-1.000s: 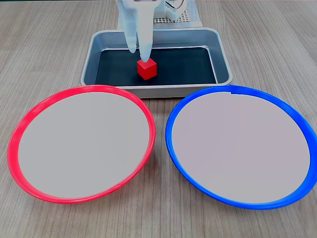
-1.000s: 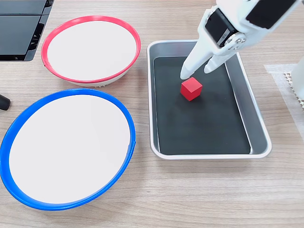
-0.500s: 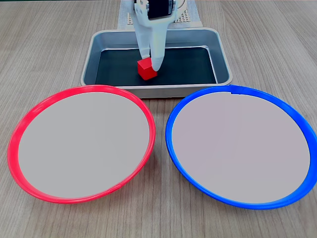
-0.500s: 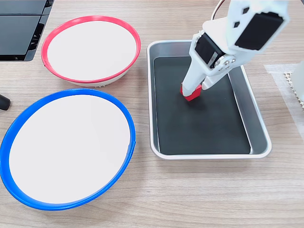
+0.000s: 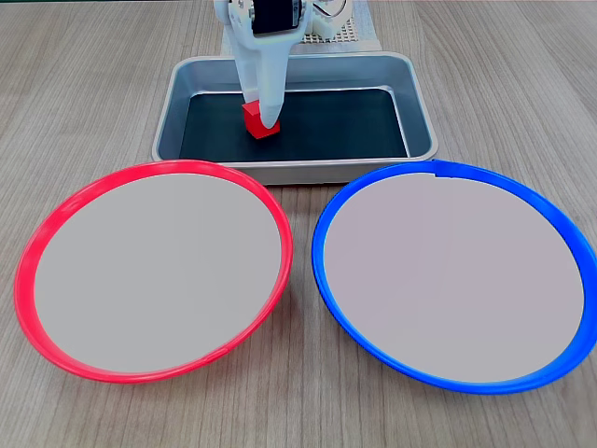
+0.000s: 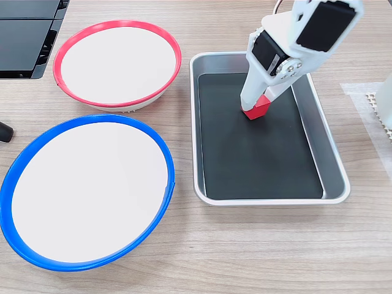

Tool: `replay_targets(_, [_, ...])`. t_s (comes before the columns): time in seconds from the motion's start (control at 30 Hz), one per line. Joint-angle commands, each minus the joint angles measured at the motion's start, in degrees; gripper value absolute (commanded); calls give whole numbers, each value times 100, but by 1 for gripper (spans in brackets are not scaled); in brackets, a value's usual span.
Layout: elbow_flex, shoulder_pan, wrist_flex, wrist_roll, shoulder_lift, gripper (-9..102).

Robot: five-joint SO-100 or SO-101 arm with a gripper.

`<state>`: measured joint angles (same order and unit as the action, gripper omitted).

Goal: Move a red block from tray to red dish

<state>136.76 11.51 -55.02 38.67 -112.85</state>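
Spreading across both fixed views, the wooden tabletop (image 5: 522,84) carries everything, and the tray serves as the landmark here. The blue dish (image 5: 454,280) and the red dish (image 5: 154,269) are the largest items; in a fixed view they sit side by side just in front of the tray (image 5: 422,119), the red one toward its left end, the blue one toward its right. Both dishes have pale, bare insides. The tray, grey-rimmed with a dark bottom, lies between the dishes and the arm's base. The white arm (image 6: 306,30) reaches down into the tray from above. Its claw (image 6: 258,109) is closed around the red block (image 6: 260,110), fingers pressed on opposite sides. The block is inside the tray, over the dark bottom, toward the end nearer the red dish (image 6: 116,61); it seems slightly lifted, though that is hard to judge.
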Motion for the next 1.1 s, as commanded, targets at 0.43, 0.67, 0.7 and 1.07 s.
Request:
replay_targets(0.43, [-5766,62,-1389,-1652,1819,0])
replay_targets(0.67, [-7084,519,-1169,-1099,3700,1])
replay_targets(0.7, [-7110,536,-1028,-1037,3894,2])
replay_targets(1.07, [-7066,396,-88,-352,4878,33])
